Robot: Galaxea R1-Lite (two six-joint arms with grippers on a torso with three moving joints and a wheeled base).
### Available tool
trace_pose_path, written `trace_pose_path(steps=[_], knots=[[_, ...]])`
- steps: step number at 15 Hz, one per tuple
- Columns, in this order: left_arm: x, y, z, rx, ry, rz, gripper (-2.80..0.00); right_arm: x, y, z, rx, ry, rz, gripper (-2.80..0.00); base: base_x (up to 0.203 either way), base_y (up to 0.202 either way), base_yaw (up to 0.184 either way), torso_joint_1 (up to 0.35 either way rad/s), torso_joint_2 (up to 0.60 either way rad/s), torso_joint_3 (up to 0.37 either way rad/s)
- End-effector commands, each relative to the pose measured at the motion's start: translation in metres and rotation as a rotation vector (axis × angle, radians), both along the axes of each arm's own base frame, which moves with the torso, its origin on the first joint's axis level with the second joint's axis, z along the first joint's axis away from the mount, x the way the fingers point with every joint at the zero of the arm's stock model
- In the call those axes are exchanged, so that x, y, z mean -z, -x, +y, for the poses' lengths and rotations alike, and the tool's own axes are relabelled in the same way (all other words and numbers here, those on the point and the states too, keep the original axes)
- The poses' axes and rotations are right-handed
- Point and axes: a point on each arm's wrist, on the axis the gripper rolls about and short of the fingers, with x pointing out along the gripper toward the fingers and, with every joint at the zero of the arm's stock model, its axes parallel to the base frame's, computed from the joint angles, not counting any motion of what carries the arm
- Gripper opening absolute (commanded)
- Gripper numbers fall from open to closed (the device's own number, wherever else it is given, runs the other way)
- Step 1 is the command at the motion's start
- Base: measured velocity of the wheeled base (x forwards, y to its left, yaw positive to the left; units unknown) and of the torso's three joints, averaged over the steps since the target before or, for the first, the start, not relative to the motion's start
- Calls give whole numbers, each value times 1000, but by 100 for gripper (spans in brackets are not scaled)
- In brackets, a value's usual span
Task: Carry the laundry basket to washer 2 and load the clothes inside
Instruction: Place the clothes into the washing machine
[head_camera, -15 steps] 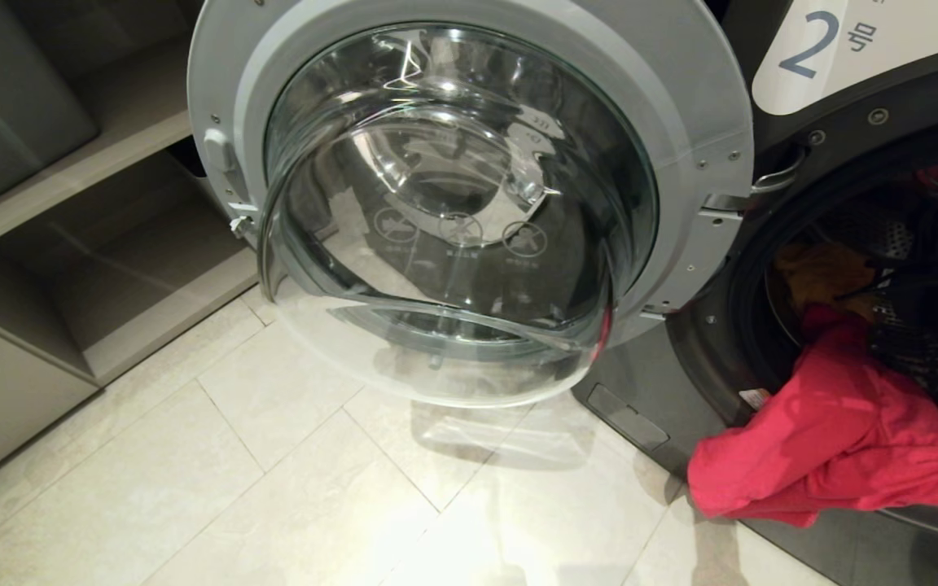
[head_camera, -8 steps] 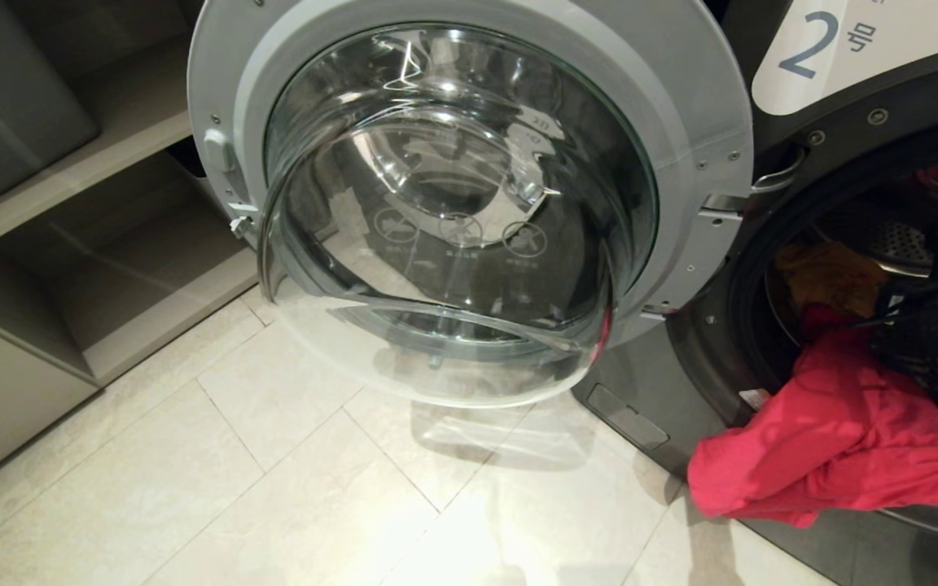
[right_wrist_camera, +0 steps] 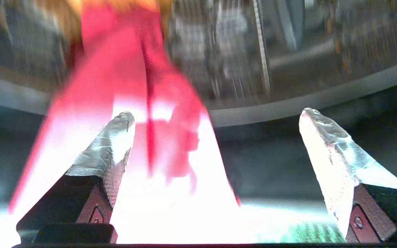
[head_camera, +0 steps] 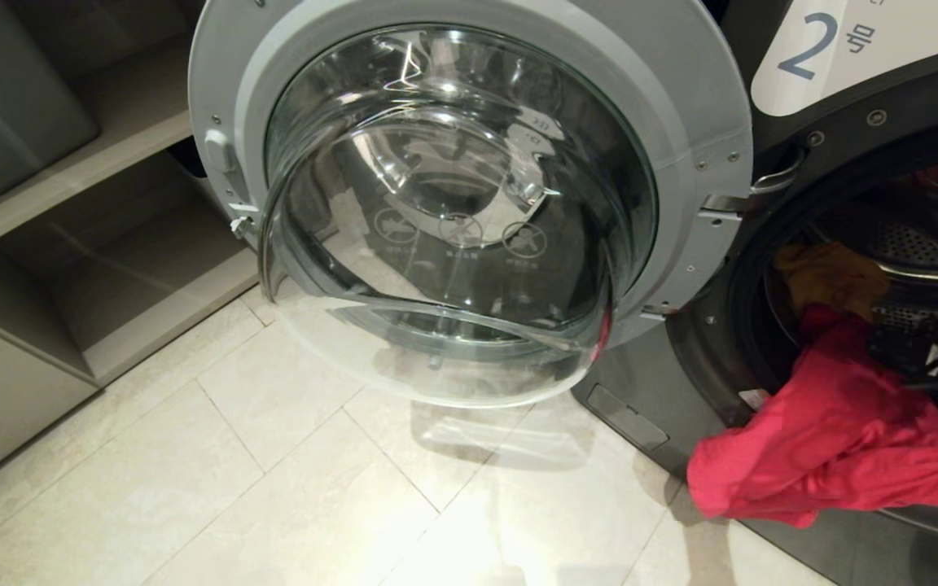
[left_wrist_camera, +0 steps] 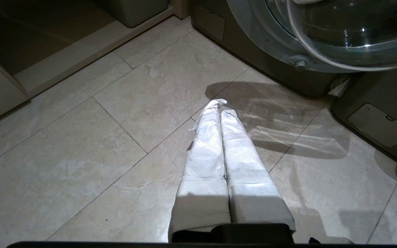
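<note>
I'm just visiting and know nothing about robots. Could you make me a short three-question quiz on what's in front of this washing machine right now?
1. True or false: the door of washer 2 stands open.
2. Where does the pinkish-red garment lie? A) wholly inside the drum B) hanging out over the opening's rim C) on the shelf
3. Which gripper is shut, left gripper or right gripper?

Key: 1 true; 2 B; 3 left.
</note>
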Motion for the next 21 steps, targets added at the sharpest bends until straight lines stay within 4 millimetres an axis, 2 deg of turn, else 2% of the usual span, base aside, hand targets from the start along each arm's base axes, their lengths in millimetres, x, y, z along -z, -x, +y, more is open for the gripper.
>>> trace_pose_path(steps=[1,3,4,8,12,16,21], knots=[[11,-3,0,-2,1,39,-280,7,48,13,-24,-30,105,0,0,0,0,0,0,0],[11,-3,0,0,1,39,-280,25,81,21,-71,-116,272,0,0,0,0,0,0,0],[11,-3,0,-2,1,39,-280,29,91,26,-123,-199,294,0,0,0,0,0,0,0],[11,-3,0,0,1,39,-280,32,93,48,-273,-464,253,0,0,0,0,0,0,0],[11,-3,0,-2,1,39,-280,35,74,63,-300,-570,260,0,0,0,0,0,0,0],[11,-3,0,0,1,39,-280,47,39,69,-223,-658,281,0,0,0,0,0,0,0],[11,-3,0,0,1,39,-280,48,-7,69,-112,-606,223,0,0,0,0,0,0,0]])
